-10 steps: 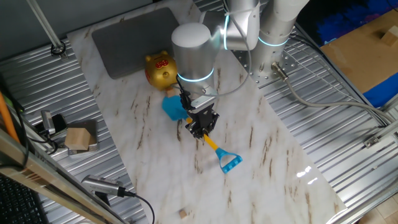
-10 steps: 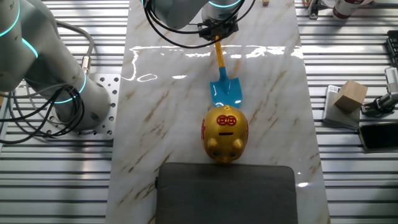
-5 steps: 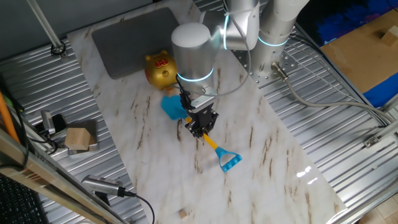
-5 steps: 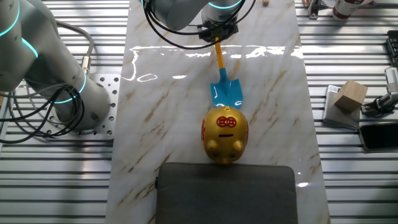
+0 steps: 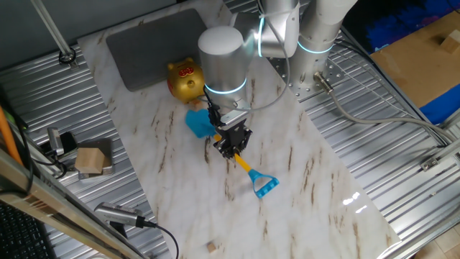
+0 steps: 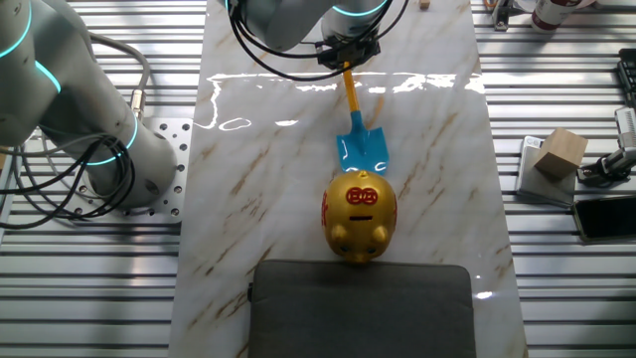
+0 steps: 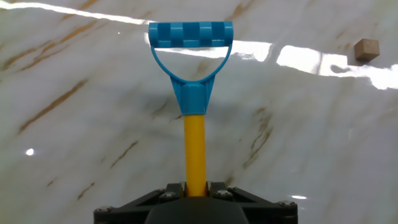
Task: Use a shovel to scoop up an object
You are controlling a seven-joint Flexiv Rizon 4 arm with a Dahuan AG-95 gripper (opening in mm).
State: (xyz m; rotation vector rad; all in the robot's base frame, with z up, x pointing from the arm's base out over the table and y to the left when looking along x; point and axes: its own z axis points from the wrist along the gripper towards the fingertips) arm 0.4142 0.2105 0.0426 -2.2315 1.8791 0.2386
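glossy plastic shovel (image 7: 193, 93), polished marble table (image 7: 74, 143)

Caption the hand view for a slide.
End effector shut on the shovel, with the cube lying far off on the marble.

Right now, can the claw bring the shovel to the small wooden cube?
Probably yes. The claw grips the shovel by its yellow shaft, and only bare marble lies between it and the cube.

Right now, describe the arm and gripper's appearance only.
The arm is built of fat silver-grey cylindrical links with glowing cyan rings at the joints. Black cables loop beside it. The gripper is small, black and angular, with short black fingers.
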